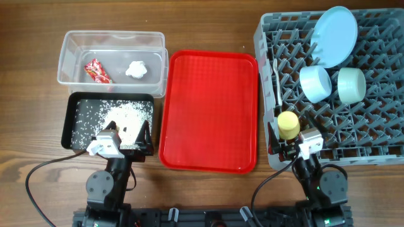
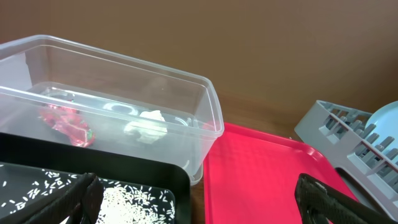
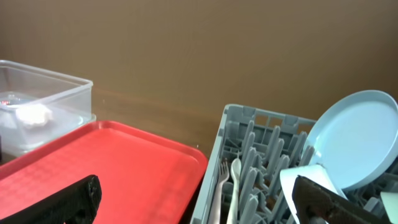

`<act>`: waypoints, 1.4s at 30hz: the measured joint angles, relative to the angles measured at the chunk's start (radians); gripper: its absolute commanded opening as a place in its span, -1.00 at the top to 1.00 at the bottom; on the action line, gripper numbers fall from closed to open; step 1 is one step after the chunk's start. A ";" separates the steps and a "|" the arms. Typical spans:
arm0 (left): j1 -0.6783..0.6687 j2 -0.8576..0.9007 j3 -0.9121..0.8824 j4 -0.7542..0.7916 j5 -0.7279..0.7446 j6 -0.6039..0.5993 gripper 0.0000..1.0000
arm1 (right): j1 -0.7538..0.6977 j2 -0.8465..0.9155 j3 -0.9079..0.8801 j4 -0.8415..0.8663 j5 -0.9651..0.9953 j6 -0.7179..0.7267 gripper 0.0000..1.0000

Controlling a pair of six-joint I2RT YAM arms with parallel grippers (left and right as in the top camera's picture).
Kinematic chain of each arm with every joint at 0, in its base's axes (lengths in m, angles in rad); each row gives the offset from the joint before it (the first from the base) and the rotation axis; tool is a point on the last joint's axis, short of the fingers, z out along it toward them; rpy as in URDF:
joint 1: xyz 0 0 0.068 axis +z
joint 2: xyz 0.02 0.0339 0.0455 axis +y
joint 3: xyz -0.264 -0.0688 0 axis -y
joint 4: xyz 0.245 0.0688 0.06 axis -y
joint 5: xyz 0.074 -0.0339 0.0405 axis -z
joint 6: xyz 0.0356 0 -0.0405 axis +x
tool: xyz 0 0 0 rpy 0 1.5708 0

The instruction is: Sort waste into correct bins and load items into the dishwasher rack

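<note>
The clear tub (image 1: 69, 47) holds the red wrapper (image 1: 97, 70) and the white tissue ball (image 1: 136, 69); both also show in the left wrist view, wrapper (image 2: 67, 124) and tissue (image 2: 147, 127). The black tray (image 1: 71, 120) holds the rice scraps (image 1: 123, 116). The grey rack (image 1: 379, 135) holds the blue plate (image 1: 333, 34), blue bowl (image 1: 315, 82), green bowl (image 1: 351, 84), yellow cup (image 1: 288, 124), and the white fork (image 3: 217, 186) and spoon (image 3: 235, 180). My left gripper (image 2: 196, 202) is open and empty above the black tray's near right corner. My right gripper (image 3: 199, 199) is open and empty at the rack's near left corner.
The flat red serving tray (image 1: 208, 107) lies between the bins and the rack, with nothing on it. Wooden table surface surrounds everything. Both arm bases and cables sit at the near table edge.
</note>
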 measured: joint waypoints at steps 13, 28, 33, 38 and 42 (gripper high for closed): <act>0.000 0.000 0.000 0.000 0.000 0.000 -1.00 | 0.000 -0.001 -0.019 -0.002 0.000 0.000 -0.99; 0.000 0.000 0.000 0.000 0.000 0.000 -0.99 | 0.000 -0.001 -0.019 -0.002 0.000 0.000 -0.99; 0.000 0.000 0.000 0.000 0.000 0.000 -0.99 | 0.000 -0.001 -0.019 -0.002 0.000 0.000 -0.99; 0.000 0.000 0.000 0.000 0.000 0.000 -1.00 | 0.000 -0.001 -0.019 -0.002 0.000 0.000 -0.99; 0.000 0.000 0.000 0.000 0.000 0.000 -1.00 | 0.000 -0.001 -0.019 -0.002 0.000 0.000 -1.00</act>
